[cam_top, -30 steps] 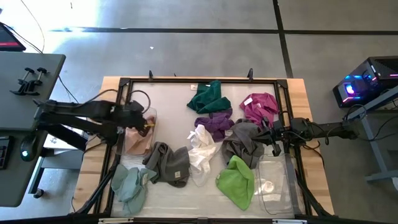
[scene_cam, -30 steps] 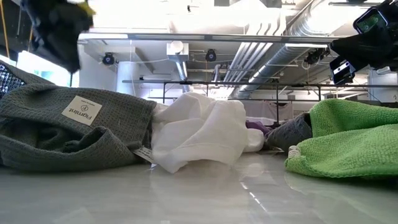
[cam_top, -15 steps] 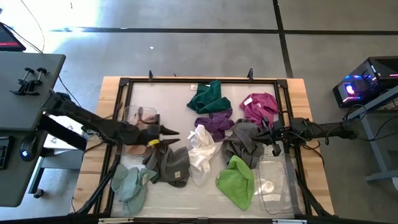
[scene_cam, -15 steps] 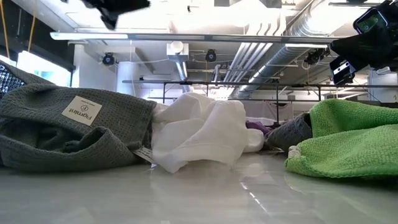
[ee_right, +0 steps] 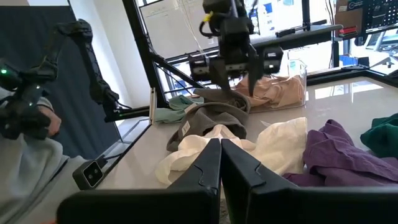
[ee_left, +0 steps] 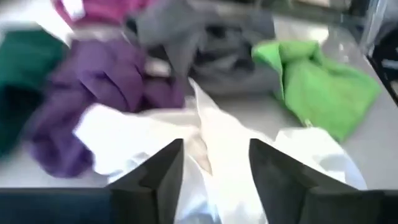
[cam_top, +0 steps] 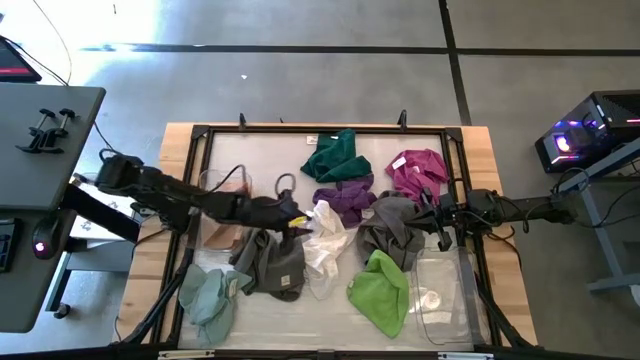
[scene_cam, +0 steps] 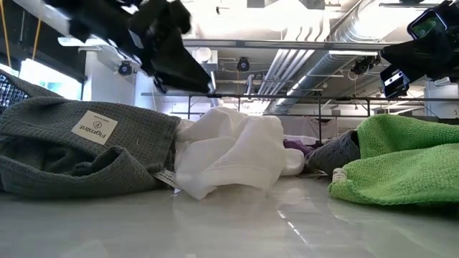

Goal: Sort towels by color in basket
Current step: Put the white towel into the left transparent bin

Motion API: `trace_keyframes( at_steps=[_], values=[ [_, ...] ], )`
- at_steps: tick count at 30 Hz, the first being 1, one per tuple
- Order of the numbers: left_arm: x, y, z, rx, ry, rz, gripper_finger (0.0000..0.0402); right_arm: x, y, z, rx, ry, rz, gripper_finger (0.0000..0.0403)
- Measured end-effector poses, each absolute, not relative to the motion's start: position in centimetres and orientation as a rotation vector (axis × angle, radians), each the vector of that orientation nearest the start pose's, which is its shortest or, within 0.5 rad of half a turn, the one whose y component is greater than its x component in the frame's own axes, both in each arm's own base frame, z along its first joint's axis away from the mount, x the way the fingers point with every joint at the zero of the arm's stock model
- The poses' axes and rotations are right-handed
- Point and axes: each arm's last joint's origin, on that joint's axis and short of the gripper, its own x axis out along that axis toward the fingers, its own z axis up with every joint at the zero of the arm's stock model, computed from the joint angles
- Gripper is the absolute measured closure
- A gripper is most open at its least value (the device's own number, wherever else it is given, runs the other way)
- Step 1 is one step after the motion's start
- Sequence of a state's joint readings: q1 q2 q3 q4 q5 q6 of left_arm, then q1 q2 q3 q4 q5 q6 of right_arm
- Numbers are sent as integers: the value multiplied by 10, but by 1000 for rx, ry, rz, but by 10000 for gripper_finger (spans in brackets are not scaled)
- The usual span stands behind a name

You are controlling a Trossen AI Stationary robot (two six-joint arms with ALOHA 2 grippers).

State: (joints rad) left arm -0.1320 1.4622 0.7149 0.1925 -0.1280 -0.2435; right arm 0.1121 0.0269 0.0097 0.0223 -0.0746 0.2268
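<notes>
Hovering with fingers apart and empty, the left gripper [cam_top: 297, 217] lined up over the white towel [cam_top: 325, 240], apparently to pick it; the right gripper [cam_top: 440, 222] waited with fingers together beside the dark grey towel [cam_top: 390, 228].

— Table top [scene_cam: 229, 229]? Glossy, smooth, pale, mirroring the cloths; bare wood at the border [cam_top: 480, 140].
— Grey towel [scene_cam: 79, 154]? Coarse waffle weave, matt, with a stitched paper-like label [scene_cam: 94, 128].
— White towel [scene_cam: 229, 154]? Softer, finer cloth, faint sheen.
— Lime green towel [scene_cam: 405, 165]? Nubbly, terry-like, matt.
— Bin [cam_top: 445, 295] on the right? Clear, shiny plastic.
— Left gripper [ee_left: 214, 168]? Matt dark plastic fingers.
</notes>
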Motion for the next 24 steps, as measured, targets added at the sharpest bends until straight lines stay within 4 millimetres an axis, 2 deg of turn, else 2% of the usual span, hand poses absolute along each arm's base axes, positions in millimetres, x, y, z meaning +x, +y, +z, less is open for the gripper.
trace_keyframes(
  at_steps=[5,9,12,16,19,22,24],
  values=[
    [324,-29,188,-177,631,-67,163,98,13,167,226,16,187,402],
    [346,-29,170,-174,710,-87,123,98,13,167,226,16,186,402],
    [355,-32,153,-132,781,-96,113,98,13,167,226,16,186,402],
    [361,-37,124,-60,875,-48,113,98,13,167,226,16,187,402],
    [368,-40,116,-2,914,-7,123,98,13,167,226,16,186,402],
    [374,-43,111,44,927,40,156,98,13,167,226,16,186,402],
    [375,-44,107,55,935,48,193,98,13,167,226,16,186,402]
  ],
)
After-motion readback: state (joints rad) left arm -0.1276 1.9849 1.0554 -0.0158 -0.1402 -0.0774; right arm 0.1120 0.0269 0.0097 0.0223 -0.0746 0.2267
